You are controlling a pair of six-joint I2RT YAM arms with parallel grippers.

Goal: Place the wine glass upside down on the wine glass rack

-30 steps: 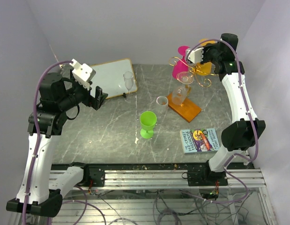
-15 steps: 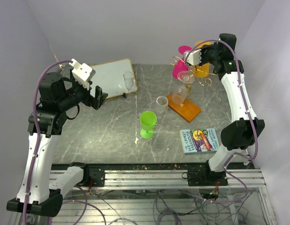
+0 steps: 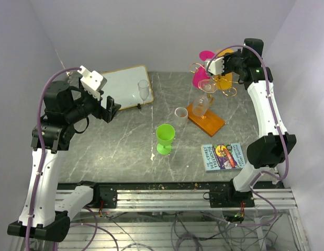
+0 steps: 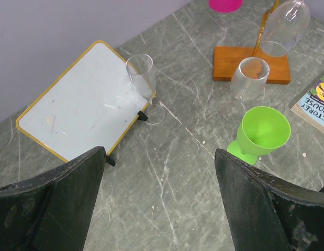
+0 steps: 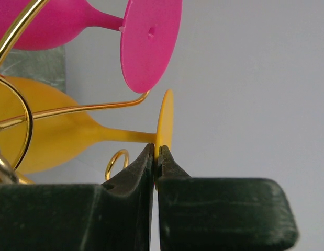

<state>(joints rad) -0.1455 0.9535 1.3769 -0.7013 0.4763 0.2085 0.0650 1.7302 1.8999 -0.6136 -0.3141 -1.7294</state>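
Note:
The gold wire rack (image 3: 196,67) stands on its orange base (image 3: 206,120) at the back right. A yellow wine glass (image 3: 224,80) hangs bowl-down among its arms, next to a pink glass (image 3: 200,76). My right gripper (image 3: 228,54) is shut on the rim of the yellow glass's foot. In the right wrist view the jaws (image 5: 156,151) pinch that foot (image 5: 165,120), a gold arm (image 5: 88,107) crosses just above the stem, and the pink glass's foot (image 5: 151,42) is above. My left gripper (image 3: 112,110) is open and empty over the left of the table, as the left wrist view (image 4: 159,157) also shows.
A clear glass (image 3: 202,100) hangs low on the rack. A green goblet (image 3: 165,137), a clear glass (image 3: 181,112) and a flute (image 3: 143,91) stand mid-table. A white board (image 3: 122,86) lies at the back left and a book (image 3: 222,156) at the front right.
My right gripper has shifted slightly down and left with the yellow glass, settling it among the rack's arms. The left arm has not moved.

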